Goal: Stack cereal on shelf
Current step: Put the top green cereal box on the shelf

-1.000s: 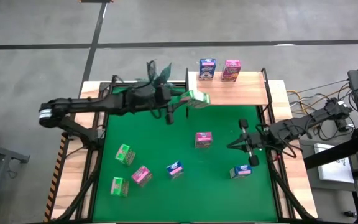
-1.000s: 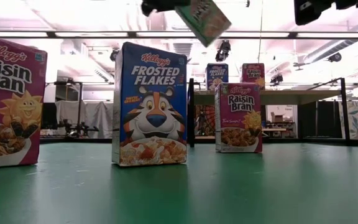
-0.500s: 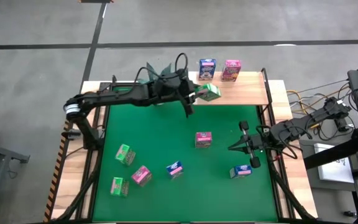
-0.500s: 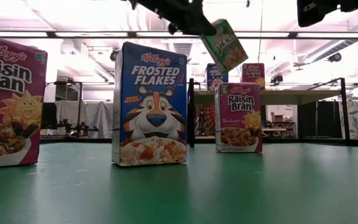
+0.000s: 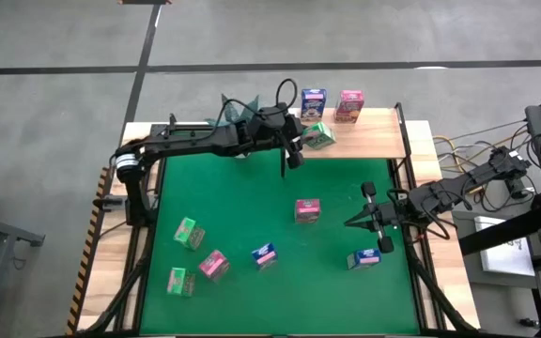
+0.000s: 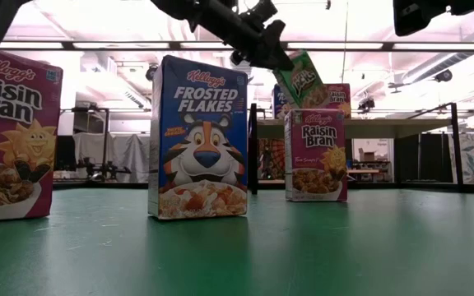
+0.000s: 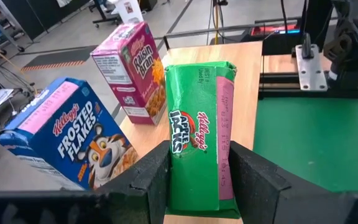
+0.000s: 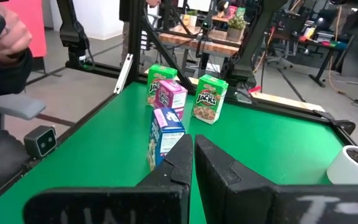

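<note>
My left gripper is shut on a green cereal box, which rests tilted on the left part of the light-wood shelf. A blue box and a pink box stand upright on the shelf's far edge, just beyond the held box. Several more boxes stand on the green mat: pink, blue, blue, green, pink and green. My right gripper waits shut at the mat's right side, holding nothing. My left gripper pinches the green box between its two fingers, on two opposite sides near the end closest to the wrist. The fingers come slanting down from the table's left and lie along the box. The box is tilted and its lower edge rests on the shelf.
A potted plant stands at the far left corner, behind my left arm. Black upright frame posts edge the shelf. A person's hand shows beyond the table in the right wrist view. Bare shelf board lies to the right of the pink box.
My left gripper has carried the green box toward the table's right and far edge and downward, from above the mat's far edge to the shelf's left part. The box has stayed tilted in the hold and now rests close to the blue box.
</note>
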`<state>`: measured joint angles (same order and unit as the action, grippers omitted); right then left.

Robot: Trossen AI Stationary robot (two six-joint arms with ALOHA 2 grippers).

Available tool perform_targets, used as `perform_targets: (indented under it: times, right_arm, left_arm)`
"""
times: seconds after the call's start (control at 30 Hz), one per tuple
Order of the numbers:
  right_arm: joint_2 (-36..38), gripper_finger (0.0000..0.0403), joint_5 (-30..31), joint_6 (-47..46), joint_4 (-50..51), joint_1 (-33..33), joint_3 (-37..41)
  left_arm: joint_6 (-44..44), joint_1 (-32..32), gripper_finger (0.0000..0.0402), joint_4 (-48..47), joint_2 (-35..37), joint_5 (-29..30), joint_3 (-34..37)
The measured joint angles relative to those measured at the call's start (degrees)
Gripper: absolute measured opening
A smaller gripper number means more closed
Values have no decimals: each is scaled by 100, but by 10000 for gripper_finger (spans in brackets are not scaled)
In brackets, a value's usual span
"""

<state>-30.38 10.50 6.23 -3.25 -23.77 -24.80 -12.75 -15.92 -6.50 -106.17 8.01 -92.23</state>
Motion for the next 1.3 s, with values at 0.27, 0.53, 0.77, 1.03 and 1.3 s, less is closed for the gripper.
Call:
perform_targets:
  times: [0.27, 0.53, 0.77, 1.03, 1.3]
  right_arm:
    - [-4, 9, 3, -32, -51, 1, 0]
    - [-4, 9, 5, -64, -55, 2, 0]
    - [-4, 9, 6, -91, -156, 2, 0]
    - [-6, 9, 690, -581, -172, 4, -17]
    - [-226, 9, 1053, -900, 6, 59, -418]
  left_arm:
    - [5, -4, 142, 35, -31, -4, 0]
    - [-24, -37, 185, 61, -33, -4, 0]
    - [17, -92, 200, 78, -33, -2, 0]
    - [19, -33, 203, -177, 172, -4, 0]
    - [15, 183, 204, -1149, 699, -5, 10]
